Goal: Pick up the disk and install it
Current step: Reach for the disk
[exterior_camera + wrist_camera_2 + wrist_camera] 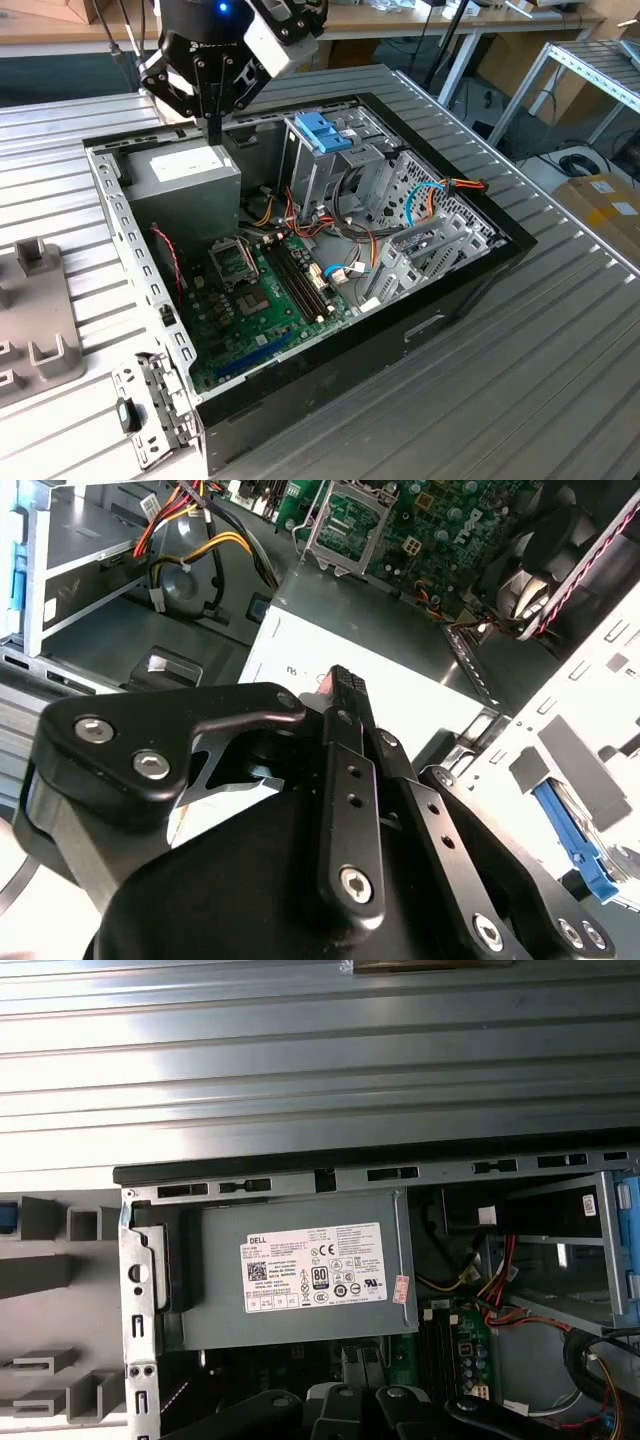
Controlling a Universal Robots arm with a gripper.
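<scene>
Jaws closed together with nothing between them, fingertips (343,685) directly over the grey power supply (185,175); whether they touch it cannot be told. The supply fills one corner of the open computer case (400,335), beside the motherboard (250,290) and the upright drive cage (320,170). The case lies on the slatted counter (520,400). In the first wrist view, the grey fixture (50,1270) bears a blue sliver (5,1215); whether this is the disk cannot be told.

Setting: a robotics lab or workshop is presenting itself.
Counter: a ribbed metal counter (560,330) is carrying an opened computer case (440,300).
Surroundings: workbenches (400,20) and an aluminium rack (590,65) are standing behind; a cardboard box (600,205) is lying alongside.
</scene>
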